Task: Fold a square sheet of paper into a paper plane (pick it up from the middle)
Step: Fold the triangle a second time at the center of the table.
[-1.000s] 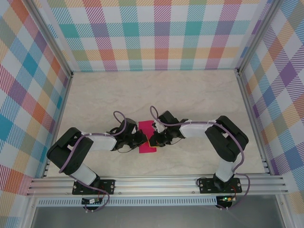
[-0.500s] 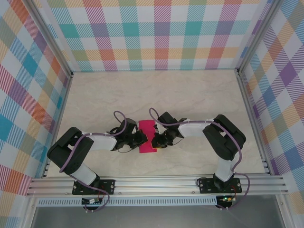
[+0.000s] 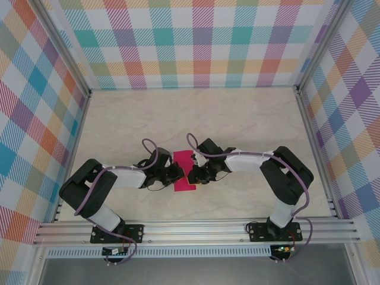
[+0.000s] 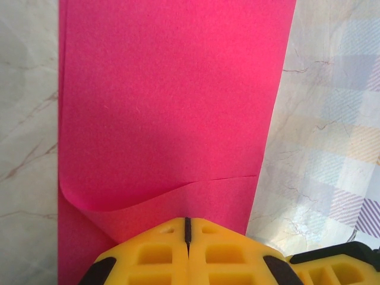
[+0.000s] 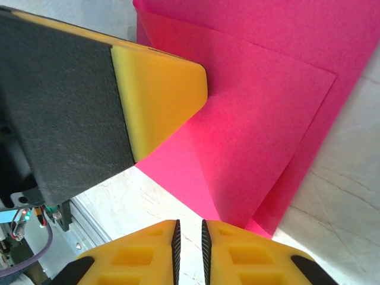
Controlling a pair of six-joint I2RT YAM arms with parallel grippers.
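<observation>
Pressing pink paper (image 4: 172, 107) flat – L gripper (image 4: 187, 221) closed, R gripper (image 5: 190, 225) barely parted

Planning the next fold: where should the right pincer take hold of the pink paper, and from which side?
Probably the layered corner of the pink paper pointing at the right pincer, approached low from the robot's right. Its flap edges lie offset and free there, while the shut left pincer rests on the opposite side.
</observation>
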